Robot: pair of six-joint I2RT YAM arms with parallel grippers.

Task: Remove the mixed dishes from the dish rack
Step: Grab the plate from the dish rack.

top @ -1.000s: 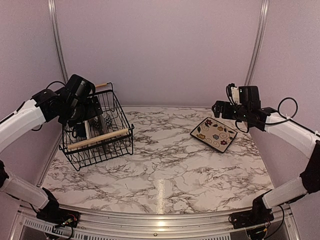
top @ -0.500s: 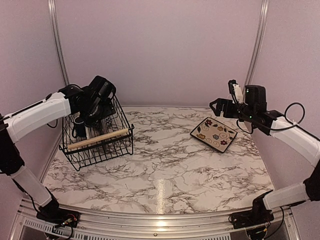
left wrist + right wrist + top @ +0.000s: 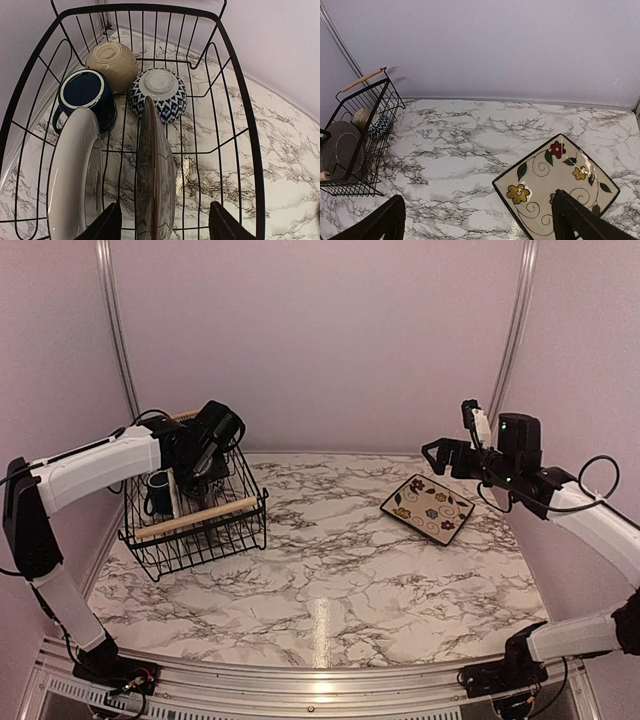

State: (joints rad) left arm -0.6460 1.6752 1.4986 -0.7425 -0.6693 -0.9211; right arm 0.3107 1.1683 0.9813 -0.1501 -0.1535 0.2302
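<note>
The black wire dish rack (image 3: 200,545) stands at the far left. My left gripper (image 3: 197,478) hangs over it, open. In the left wrist view the open left gripper (image 3: 165,226) straddles the top edge of a dark upright plate (image 3: 155,170) without touching it. Beside that plate stands a pale round plate (image 3: 75,175). Behind them sit a navy mug (image 3: 85,95), a cream bowl (image 3: 112,60) and a blue patterned bowl (image 3: 159,92), all upside down. A square floral plate with a dark rim (image 3: 427,508) lies on the table at the right. My right gripper (image 3: 443,453) hovers open and empty above its far edge.
The rack has a light wooden bar handle (image 3: 195,518) across its near side. In the right wrist view the rack's far handle (image 3: 362,80) shows at the left and the square plate (image 3: 560,185) at the lower right. Lilac walls close in the marble table (image 3: 330,570).
My left arm has swung right and over the rack, so its gripper now points down at the upright plates. My right arm has risen a little.
</note>
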